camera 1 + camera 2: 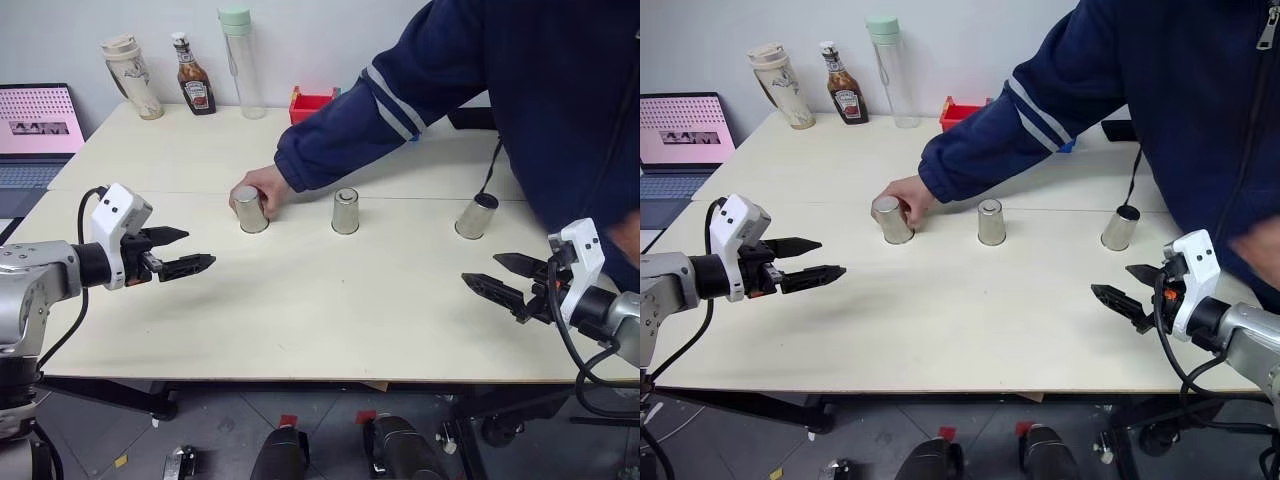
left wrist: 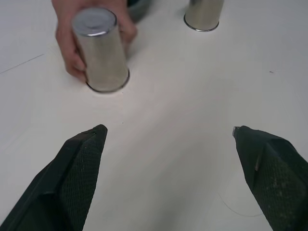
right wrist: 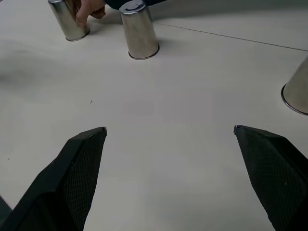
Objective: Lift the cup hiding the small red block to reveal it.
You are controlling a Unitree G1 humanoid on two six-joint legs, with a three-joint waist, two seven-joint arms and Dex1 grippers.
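Note:
Three look-alike silver cups stand upside down in a row on the pale table (image 1: 300,300): a left cup (image 1: 250,210), a middle cup (image 1: 345,211) and a right cup (image 1: 477,216). A person's hand (image 1: 268,187) grips the left cup from behind. The small red block is hidden, and I cannot tell which cup covers it. My left gripper (image 1: 200,248) hovers open over the table's left side, short of the left cup (image 2: 101,53). My right gripper (image 1: 481,269) hovers open near the front right, pointing toward the cups (image 3: 139,29), with nothing between its fingers.
The person's blue sleeve (image 1: 380,110) reaches across the back of the table from the right. Along the far edge stand a beige tumbler (image 1: 130,75), a ketchup bottle (image 1: 192,75), a clear bottle with a green cap (image 1: 240,60) and a red bin (image 1: 310,103). A laptop (image 1: 35,125) sits far left.

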